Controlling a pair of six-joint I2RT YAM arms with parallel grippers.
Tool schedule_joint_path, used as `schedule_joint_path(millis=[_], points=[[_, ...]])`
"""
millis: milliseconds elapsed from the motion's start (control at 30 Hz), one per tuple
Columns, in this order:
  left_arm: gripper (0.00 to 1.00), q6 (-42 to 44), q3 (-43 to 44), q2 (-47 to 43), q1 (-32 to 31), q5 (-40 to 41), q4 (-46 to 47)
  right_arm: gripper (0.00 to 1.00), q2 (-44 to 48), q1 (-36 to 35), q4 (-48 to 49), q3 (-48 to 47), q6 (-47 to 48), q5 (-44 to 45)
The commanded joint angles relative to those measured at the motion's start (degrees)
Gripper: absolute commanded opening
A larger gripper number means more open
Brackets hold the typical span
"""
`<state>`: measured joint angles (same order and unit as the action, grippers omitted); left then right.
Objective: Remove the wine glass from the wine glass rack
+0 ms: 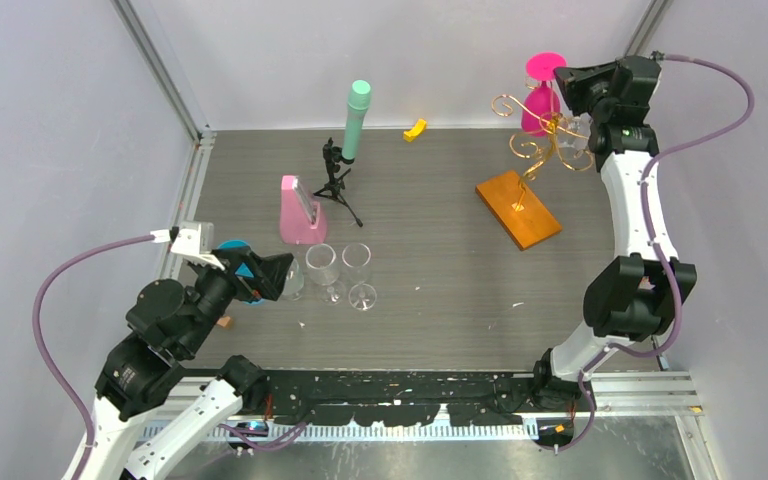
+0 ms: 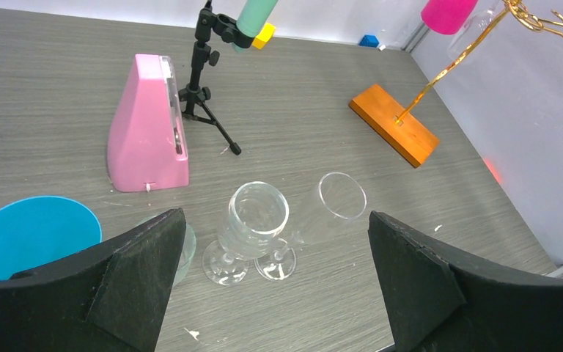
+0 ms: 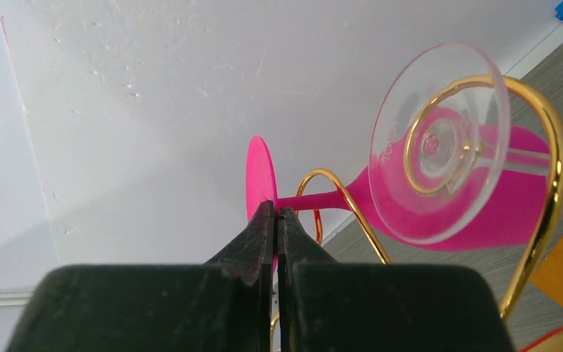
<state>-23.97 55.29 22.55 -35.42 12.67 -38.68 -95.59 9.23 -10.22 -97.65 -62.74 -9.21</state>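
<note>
Wine glass rack [image 1: 530,150] stands far right on the table [image 1: 430,270], pink wine glass [image 1: 537,112] hanging bowl-down in its gold scrolls; the right gripper [image 3: 275,213], jaws pressed together at the glass's foot (a true grip I cannot confirm), should slide it out along the scroll, not lift. Left gripper [image 2: 275,215] gapes empty. Pale walls [image 1: 410,60] crowd the grey wood-grain table.

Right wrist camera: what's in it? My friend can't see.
The shut hand is right by the foot of a pink glass hanging on the gold rack. A clear glass hangs beside it, foot toward the camera.
</note>
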Motion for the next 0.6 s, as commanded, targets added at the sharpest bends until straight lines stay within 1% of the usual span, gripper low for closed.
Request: schedule_joint_path(millis=[0, 100, 267, 567], points=[[0.98, 0.39, 1.53, -0.75, -0.13, 0.83, -0.02, 0.0, 5.82, 0.32, 2.82, 1.3, -2.27, 3.76], [0.98, 0.32, 1.36, -0.75, -0.17, 0.61, 0.11, 0.0, 6.95, 0.34, 1.18, 2.26, -3.14, 3.13], [0.98, 0.07, 1.38, -0.73, -0.17, 0.26, 0.33, 0.0, 8.45, 0.34, 1.31, 4.32, -4.87, 0.06], [0.98, -0.36, 1.08, -0.85, -0.14, -0.07, 0.44, 0.0, 8.88, 0.15, 4.53, 6.34, -8.17, -6.82]])
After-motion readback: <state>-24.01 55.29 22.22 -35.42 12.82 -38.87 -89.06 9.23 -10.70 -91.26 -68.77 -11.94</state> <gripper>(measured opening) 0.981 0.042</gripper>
